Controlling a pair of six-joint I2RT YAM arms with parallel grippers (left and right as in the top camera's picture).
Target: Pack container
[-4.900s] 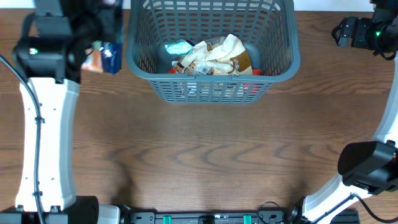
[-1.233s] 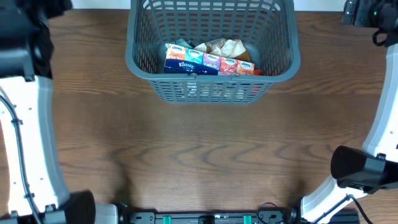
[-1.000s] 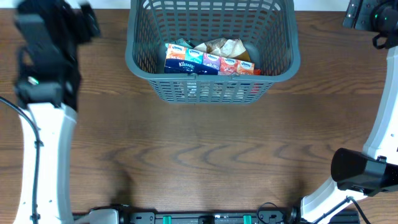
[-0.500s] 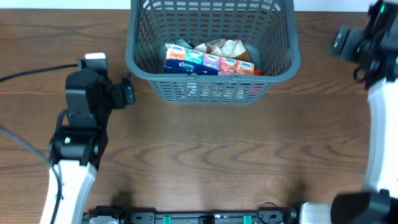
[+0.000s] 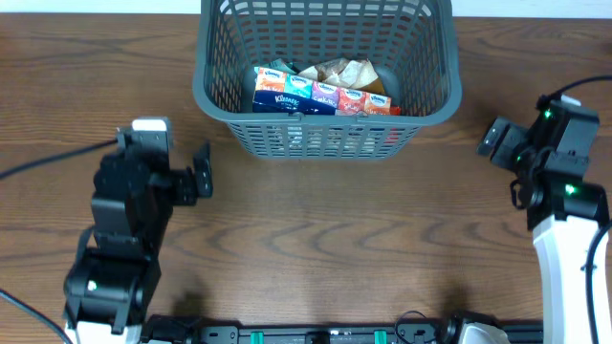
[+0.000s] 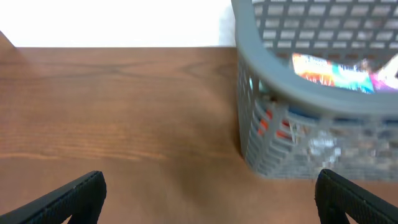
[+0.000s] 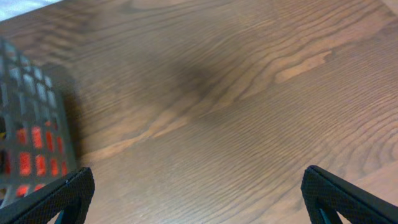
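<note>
Off to my left, my left gripper [image 5: 203,172] sits over the brown wood-grain table [image 5: 316,248], its fingers [image 6: 74,196] spread wide, one at each lower corner of the left wrist view. The container [image 5: 325,117], a large grey-blue basket with slotted walls and a thick rim, stands ahead of this gripper and to its right, close by but not touching it; its near corner fills the right side of my left wrist view. Inside it, against the wall nearest me, lies a row of colourful tissue packs [image 5: 320,96], with a crumpled pale wrapper [image 5: 342,71] behind them, and something red [image 5: 387,137] shows through the lattice low down, though I cannot tell what it is. Further right, my right gripper [image 5: 495,138] is also over the wood, just beside the basket's right wall and apart from it. Its fingers [image 7: 62,194] are likewise wide open, and a dark edge of the lattice shows at the far left of that wrist view.
</note>
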